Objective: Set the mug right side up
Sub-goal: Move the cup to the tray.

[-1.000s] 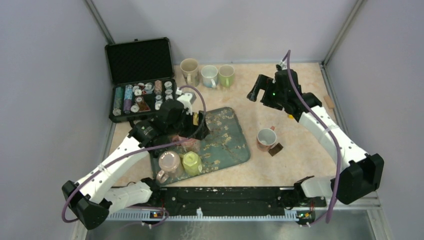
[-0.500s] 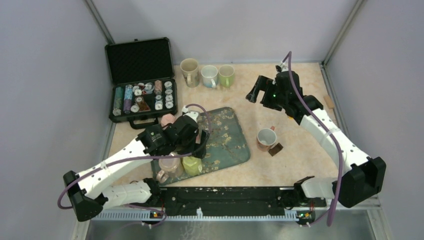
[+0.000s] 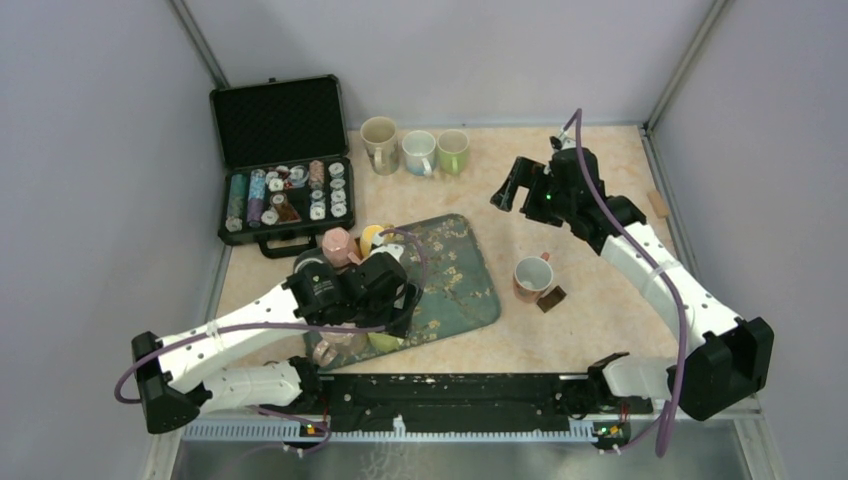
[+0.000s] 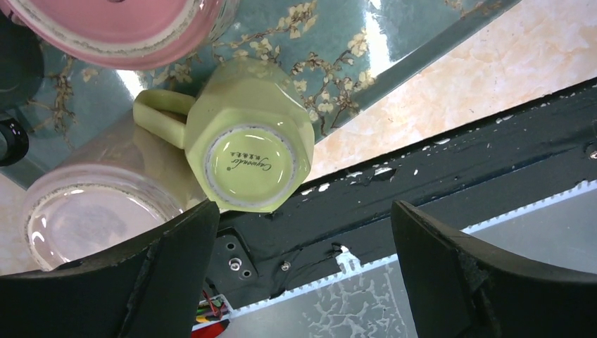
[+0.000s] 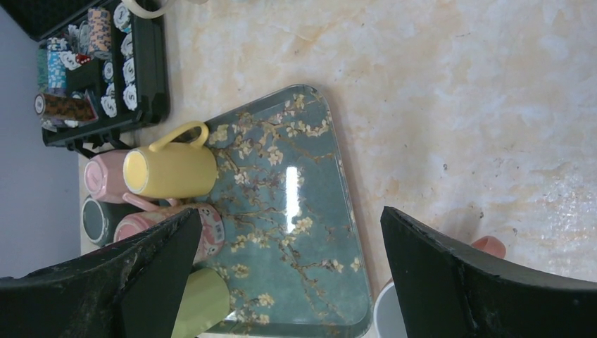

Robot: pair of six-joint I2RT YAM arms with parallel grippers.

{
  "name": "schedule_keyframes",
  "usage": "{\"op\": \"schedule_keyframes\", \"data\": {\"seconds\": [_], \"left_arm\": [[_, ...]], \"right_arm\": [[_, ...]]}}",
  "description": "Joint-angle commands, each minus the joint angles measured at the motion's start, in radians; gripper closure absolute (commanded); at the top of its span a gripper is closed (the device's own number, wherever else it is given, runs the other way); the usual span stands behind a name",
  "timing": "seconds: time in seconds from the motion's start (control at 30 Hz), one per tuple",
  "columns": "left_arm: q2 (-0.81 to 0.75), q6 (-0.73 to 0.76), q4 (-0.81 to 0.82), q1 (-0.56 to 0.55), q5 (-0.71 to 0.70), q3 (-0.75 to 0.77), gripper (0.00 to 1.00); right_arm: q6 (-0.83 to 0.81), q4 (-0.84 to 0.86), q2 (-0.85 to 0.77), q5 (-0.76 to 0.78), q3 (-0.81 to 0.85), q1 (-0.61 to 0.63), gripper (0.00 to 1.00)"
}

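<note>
looks like a robotics lab test cell. boxed in by plain grey panel walls (image 3: 90, 150) on metal corner posts (image 3: 200, 45). fitted with two white-and-black arms, left arm (image 3: 230, 335) and right arm (image 3: 650, 270), bolted to a black rail (image 3: 450, 392) at the near edge of a marble-look table (image 3: 600, 200), purple cables (image 3: 579, 125) strung along them. laid out with staged props: open black case (image 3: 280, 160) of poker chips, row of three upright mugs (image 3: 418, 150) at the far edge, floral tray (image 3: 460, 270) with overturned mugs (image 4: 246, 151).

ten mugs (image 3: 418, 152), one tray (image 3: 462, 280), one case (image 3: 280, 120)
</note>
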Motion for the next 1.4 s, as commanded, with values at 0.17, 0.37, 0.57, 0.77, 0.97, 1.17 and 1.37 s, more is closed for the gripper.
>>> {"op": "schedule_keyframes", "data": {"seconds": [0.17, 0.37, 0.57, 0.77, 0.97, 1.17, 1.37], "left_arm": [[-0.005, -0.089, -0.039, -0.036, -0.069, -0.031, 0.02], [0.010, -0.097, 0.009, -0.046, -0.041, -0.067, 0.02], [0.043, -0.075, 0.101, -0.068, -0.002, -0.071, 0.02], [0.107, -0.047, 0.187, -0.074, 0.028, -0.056, 0.02], [0.194, -0.001, 0.329, -0.073, 0.081, -0.040, 0.01], [0.332, 0.032, 0.371, -0.071, 0.073, 0.056, 0.01], [0.428, 0.101, 0.429, -0.034, 0.113, 0.121, 0.02]], "right_arm": [[0.004, 0.041, -0.049, -0.015, -0.032, 0.016, 0.01], [0.004, 0.041, -0.054, -0.022, -0.036, 0.017, 0.01], [-0.005, 0.029, -0.064, -0.015, -0.040, 0.017, 0.01], [-0.013, 0.018, -0.089, 0.002, -0.055, 0.017, 0.01], [-0.024, -0.002, -0.106, 0.014, -0.059, 0.016, 0.01], [-0.032, -0.037, -0.137, 0.030, -0.050, 0.017, 0.01], [-0.038, -0.084, -0.201, 0.108, -0.046, 0.016, 0.01]]}}
